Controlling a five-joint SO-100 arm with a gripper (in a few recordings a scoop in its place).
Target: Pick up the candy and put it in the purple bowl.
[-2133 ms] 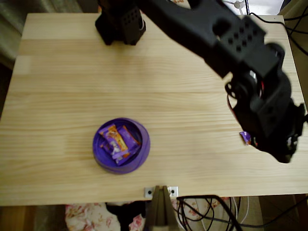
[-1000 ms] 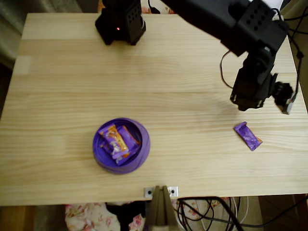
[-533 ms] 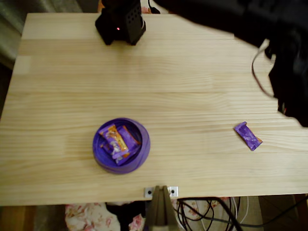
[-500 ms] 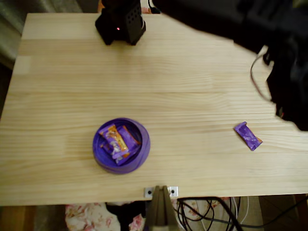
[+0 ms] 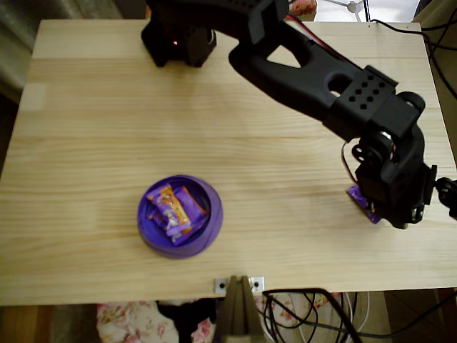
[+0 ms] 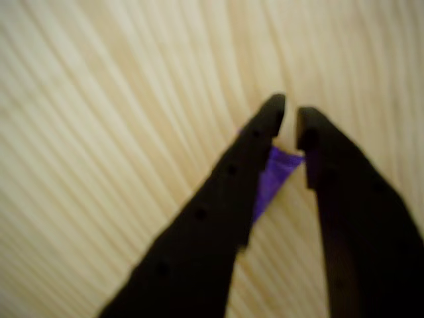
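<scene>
Candy on table between nearly closed end effector fingertips.

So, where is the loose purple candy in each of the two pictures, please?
Overhead view: the candy lies on the table at the right, mostly hidden under the arm's black wrist; a purple corner shows.
Wrist view: the candy is right of centre, a purple patch between the fingers, just behind their tips.
Shared landmark: the gripper, directly over the candy in both views.
</scene>
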